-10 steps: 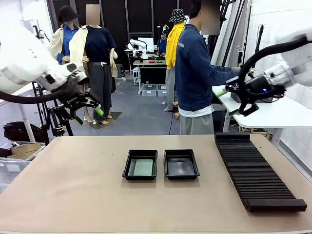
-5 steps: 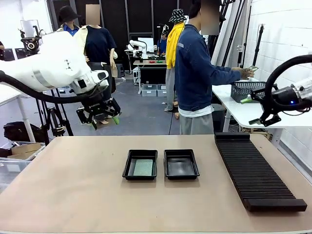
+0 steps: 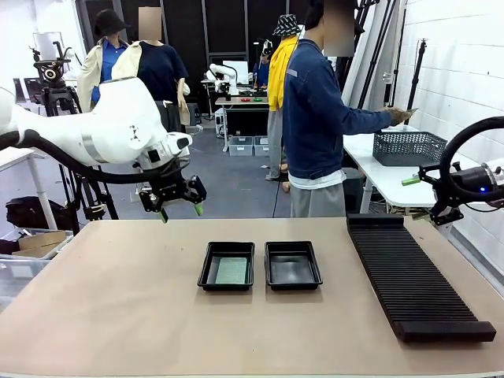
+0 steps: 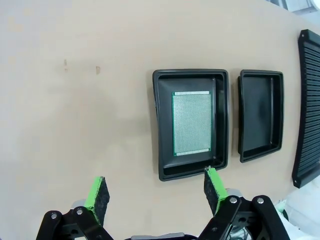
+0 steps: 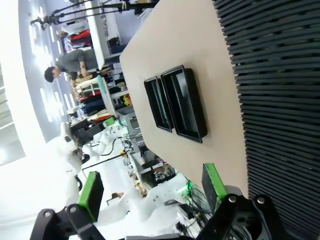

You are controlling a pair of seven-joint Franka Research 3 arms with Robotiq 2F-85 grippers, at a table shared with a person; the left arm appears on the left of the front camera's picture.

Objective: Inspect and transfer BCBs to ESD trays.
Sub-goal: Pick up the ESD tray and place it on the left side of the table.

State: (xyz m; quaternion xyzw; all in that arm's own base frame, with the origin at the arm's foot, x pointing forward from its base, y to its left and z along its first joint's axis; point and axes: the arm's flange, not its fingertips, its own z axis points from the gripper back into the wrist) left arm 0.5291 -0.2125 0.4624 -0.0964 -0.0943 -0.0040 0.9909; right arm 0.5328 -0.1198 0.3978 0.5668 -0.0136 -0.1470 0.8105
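Left wrist view gave you the relation that mattered: one BCB (image 4: 191,122) lay flat in an ESD tray (image 4: 156,150), just up and to the right of the left gripper (image 4: 154,192), whose pads stood wide apart with nothing between them. The board's long axis ran up the frame, square to the line between the pads, so I judge a closing stroke would have spanned its short side. At frame right, the second tray (image 4: 260,115) sat empty. Front view placed the right gripper (image 3: 425,198), also spread wide and empty, at the right edge beyond the rack (image 3: 409,276), so your left arm was nearer.
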